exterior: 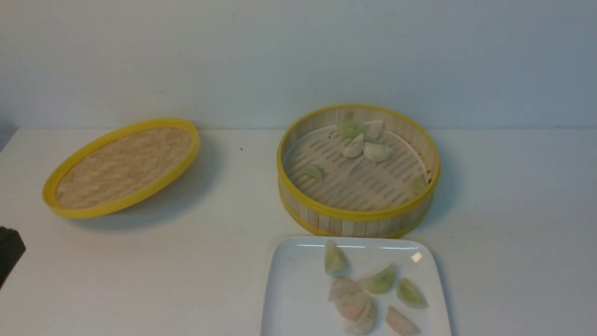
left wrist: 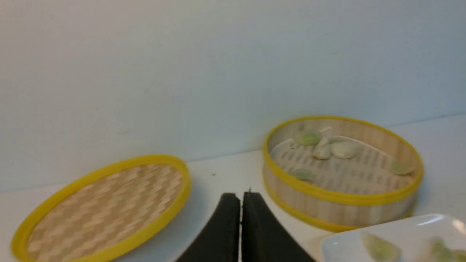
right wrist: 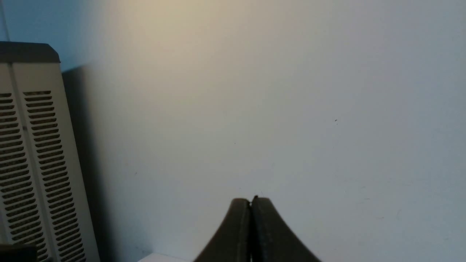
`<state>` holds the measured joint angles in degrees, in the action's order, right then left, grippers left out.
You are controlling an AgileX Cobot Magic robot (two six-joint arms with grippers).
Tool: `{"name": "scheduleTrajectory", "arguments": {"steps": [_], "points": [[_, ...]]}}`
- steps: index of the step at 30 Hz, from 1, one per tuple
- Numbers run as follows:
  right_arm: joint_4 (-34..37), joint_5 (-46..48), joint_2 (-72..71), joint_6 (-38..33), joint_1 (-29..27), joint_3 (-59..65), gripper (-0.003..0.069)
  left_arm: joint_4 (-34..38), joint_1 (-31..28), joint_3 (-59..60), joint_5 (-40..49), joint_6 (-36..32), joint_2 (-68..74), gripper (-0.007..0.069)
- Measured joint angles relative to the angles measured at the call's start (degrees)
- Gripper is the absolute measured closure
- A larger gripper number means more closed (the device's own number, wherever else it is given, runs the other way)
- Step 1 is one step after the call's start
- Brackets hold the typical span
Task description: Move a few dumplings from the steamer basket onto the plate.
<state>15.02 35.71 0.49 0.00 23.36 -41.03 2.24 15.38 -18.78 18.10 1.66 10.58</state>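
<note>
nearest us, the glossy white square plate (exterior: 289, 298) already carries a loose heap of soft, translucent crescent dumplings (exterior: 368, 291), and a careless drop could send one sliding off that slick glaze. behind it, the slatted bamboo steamer basket (exterior: 358, 219) holds more against its far wall, awkward to pinch. the left gripper (left wrist: 240, 203) and right gripper (right wrist: 250, 205) are both clenched empty; farther left lies the woven lid (exterior: 122, 167).
</note>
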Motion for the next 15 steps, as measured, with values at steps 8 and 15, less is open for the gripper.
{"name": "scheduleTrajectory", "arguments": {"steps": [8,15], "points": [[0.0,0.0,0.0,0.0,0.0,0.0,0.0673,5.6,-13.7,17.3,-3.1,-5.5,-9.5,0.0631],[0.0,0.2,0.0,0.0,0.0,0.1,0.0673,2.1,-14.6,20.4,1.5,-5.8,-11.1,0.0631]]}}
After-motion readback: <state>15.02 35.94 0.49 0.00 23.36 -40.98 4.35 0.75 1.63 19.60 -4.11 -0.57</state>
